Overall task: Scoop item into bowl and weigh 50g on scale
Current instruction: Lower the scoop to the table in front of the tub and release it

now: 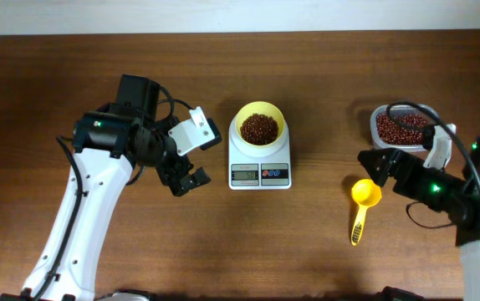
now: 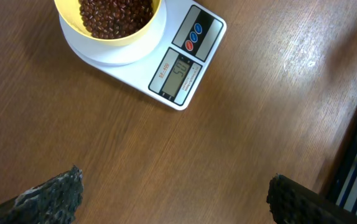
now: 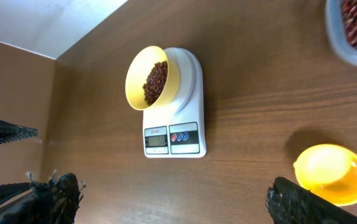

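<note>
Seemingly weighing is ending: beans (image 1: 259, 129) sit in the bowl (image 1: 239, 124) on the scale (image 1: 259, 161), far centre, scoop (image 1: 365, 194) lying empty to its right, left gripper (image 2: 175, 199) and right gripper (image 3: 172, 202) both spread apart holding nothing, so next only calls for checking the display (image 2: 180, 73).

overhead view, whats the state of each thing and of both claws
bowl: upright on the scale, part filled with beans
scale: on, display showing digits
scoop: empty, lying loose, not held
tub: no lid on, beans inside
left claw: open, empty
right claw: open, empty
</note>
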